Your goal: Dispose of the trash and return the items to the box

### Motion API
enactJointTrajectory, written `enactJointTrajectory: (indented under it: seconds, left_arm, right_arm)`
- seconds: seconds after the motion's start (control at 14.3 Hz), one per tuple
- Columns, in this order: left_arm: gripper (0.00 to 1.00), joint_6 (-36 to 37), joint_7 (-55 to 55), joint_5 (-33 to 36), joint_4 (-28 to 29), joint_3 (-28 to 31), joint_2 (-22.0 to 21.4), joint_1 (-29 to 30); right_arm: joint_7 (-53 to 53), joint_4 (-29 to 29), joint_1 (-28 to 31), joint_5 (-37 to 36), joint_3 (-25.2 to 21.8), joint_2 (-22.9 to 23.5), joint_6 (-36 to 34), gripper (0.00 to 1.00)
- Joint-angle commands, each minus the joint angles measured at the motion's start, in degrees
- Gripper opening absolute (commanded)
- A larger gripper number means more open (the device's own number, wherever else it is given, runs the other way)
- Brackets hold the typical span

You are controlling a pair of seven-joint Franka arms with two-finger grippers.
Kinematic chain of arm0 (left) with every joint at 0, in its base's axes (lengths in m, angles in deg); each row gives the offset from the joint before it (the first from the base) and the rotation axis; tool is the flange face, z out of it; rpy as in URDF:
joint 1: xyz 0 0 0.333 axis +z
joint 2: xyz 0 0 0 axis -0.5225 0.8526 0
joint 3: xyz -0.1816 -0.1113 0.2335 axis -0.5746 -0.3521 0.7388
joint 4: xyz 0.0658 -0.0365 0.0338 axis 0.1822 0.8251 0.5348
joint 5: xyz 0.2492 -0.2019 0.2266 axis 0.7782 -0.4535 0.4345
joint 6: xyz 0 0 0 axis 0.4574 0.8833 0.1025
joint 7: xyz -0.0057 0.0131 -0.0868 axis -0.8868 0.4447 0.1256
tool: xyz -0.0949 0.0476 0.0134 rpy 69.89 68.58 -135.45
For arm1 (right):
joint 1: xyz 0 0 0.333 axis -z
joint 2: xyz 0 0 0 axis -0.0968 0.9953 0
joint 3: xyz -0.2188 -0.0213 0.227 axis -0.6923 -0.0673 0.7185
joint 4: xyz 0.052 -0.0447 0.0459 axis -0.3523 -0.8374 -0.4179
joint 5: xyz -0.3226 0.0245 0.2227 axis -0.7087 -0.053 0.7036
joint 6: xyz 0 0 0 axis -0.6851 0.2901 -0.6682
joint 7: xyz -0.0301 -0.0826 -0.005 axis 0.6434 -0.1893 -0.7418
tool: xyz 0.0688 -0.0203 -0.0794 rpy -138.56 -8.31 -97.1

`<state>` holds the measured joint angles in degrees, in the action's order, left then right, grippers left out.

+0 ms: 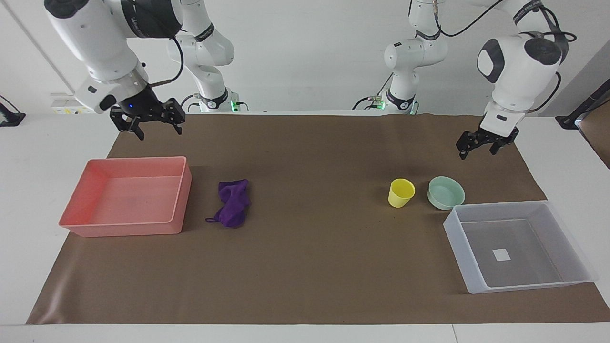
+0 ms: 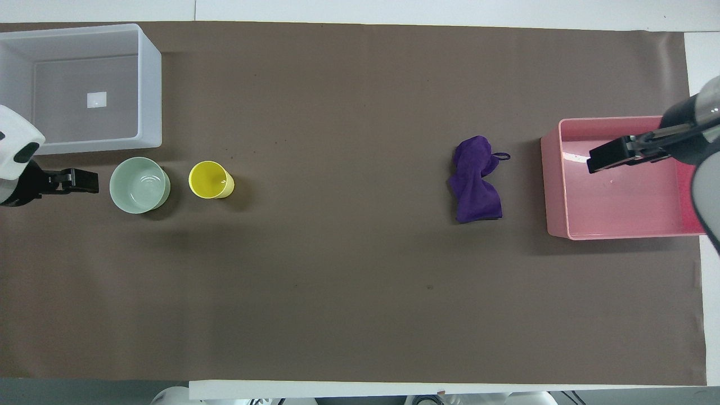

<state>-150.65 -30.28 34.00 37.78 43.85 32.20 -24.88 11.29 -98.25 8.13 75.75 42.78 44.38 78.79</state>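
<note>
The purple rag (image 1: 233, 204) (image 2: 475, 180) lies crumpled on the brown mat beside the pink tray. The yellow cup (image 1: 401, 192) (image 2: 211, 180) stands upright beside the mint-green bowl (image 1: 446, 192) (image 2: 139, 184). Both are close to the translucent box (image 1: 457, 238) (image 2: 149, 84), which is empty and shows a white sticker on its bottom. My left gripper (image 1: 478, 151) (image 2: 79, 181) is open and empty, up in the air over the mat by the bowl. My right gripper (image 1: 159, 131) (image 2: 604, 160) is open and empty, raised over the pink tray's edge.
The pink tray (image 1: 178, 195) (image 2: 554, 185) stands empty at the right arm's end of the table. The brown mat (image 1: 310, 247) covers most of the white table. The bases of my two arms stand at the robots' edge.
</note>
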Motion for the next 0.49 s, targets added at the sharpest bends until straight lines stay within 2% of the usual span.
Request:
enactJointTrajectory:
  seconds: [0.0, 0.21, 0.42]
  left_arm:
    - [1.00, -8.2, -1.2, 0.5, 6.2, -0.1, 0.9, 1.3]
    - [1.00, -19.1, -1.8, 0.5, 8.7, 0.1, 7.2, 1.6]
    - [1.00, -25.2, -2.2, 0.5, 10.1, 0.0, 10.1, 1.9]
  right_arm:
    - [2.6, -4.7, -2.6, 0.8, 0.1, 3.8, 9.1, 1.00]
    - [6.9, -9.7, -7.1, 0.8, 0.1, 8.1, 20.2, 0.99]
    - [7.9, -13.5, -8.8, 0.8, 0.1, 11.6, 29.2, 0.99]
